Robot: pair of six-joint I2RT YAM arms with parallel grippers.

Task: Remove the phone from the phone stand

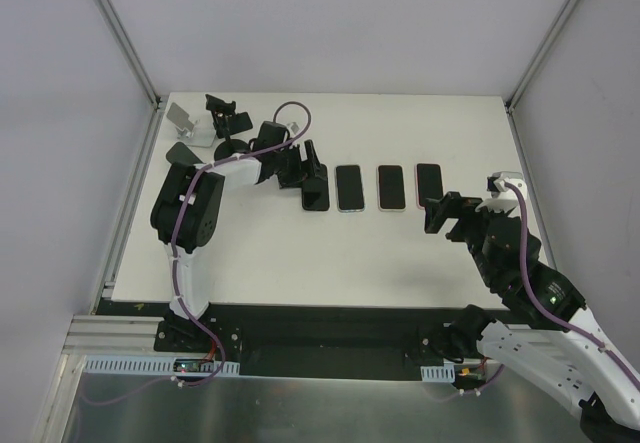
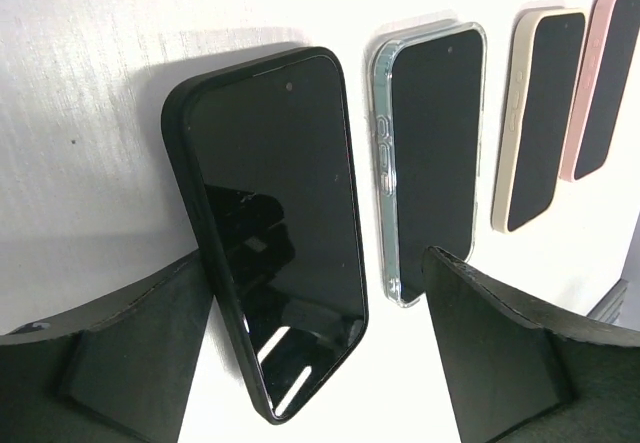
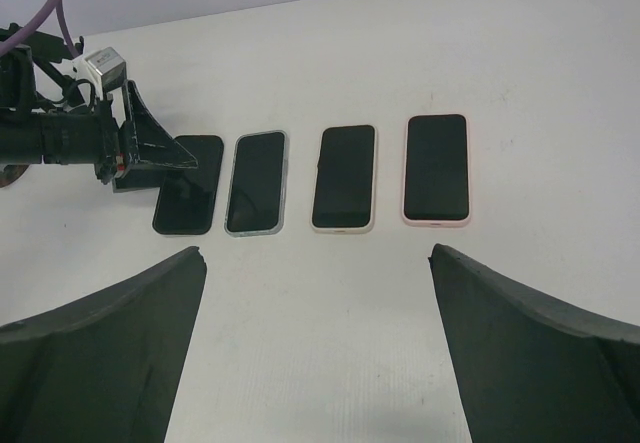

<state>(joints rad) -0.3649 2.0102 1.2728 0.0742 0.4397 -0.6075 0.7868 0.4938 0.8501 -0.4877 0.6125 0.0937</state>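
The whole table (image 1: 300, 263) is being viewed from above and behind the arms by the top external camera, with the arm bases (image 1: 185, 333) lying along the bottom edge. The black phone (image 2: 275, 233) is being framed from very near by the left wrist camera, which is being aimed steeply down between its own fingers (image 2: 130, 363). The row of phones (image 3: 345, 175) is being looked at from farther back and higher over the tabletop by the right wrist camera. That row is being shared by all three views.
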